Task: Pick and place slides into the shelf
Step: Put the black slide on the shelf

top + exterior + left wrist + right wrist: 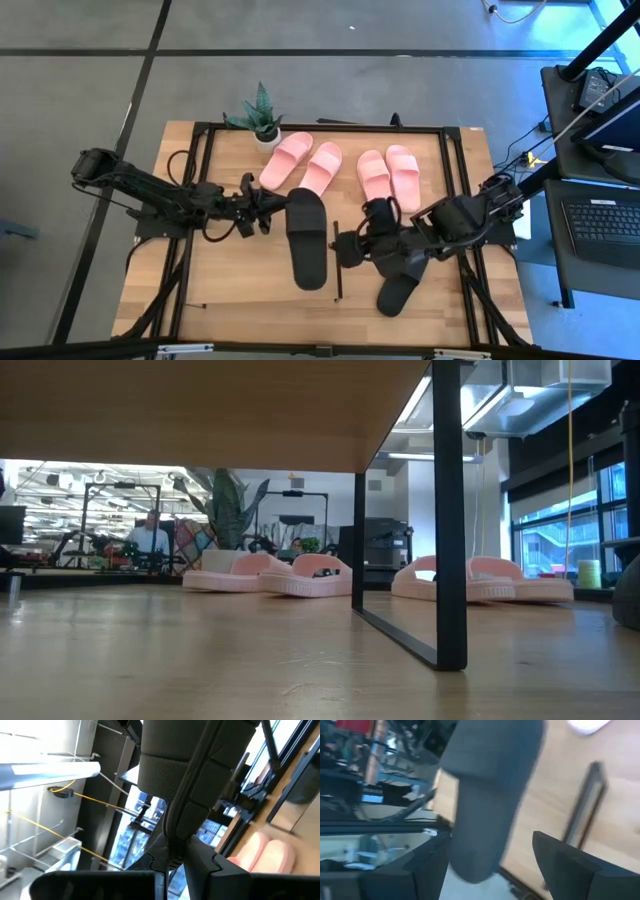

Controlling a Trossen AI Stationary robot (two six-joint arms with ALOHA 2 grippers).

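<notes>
From above we count four pink slides (340, 167), in two pairs at the far side of the worktop (235, 280), and two black slides. The left tool (272, 209) is closed on one black slide (306, 238) at the centre. The right tool (372, 252), partly open, hangs by the other black slide (398, 285). Only the low view shows the shelf (200, 410) board overhead.

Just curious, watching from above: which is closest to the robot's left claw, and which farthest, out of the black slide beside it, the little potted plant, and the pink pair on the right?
From the left gripper:
1. Black slide, right beside it.
2. Potted plant, at the table's back edge.
3. Right-hand pink pair, across the table.
</notes>
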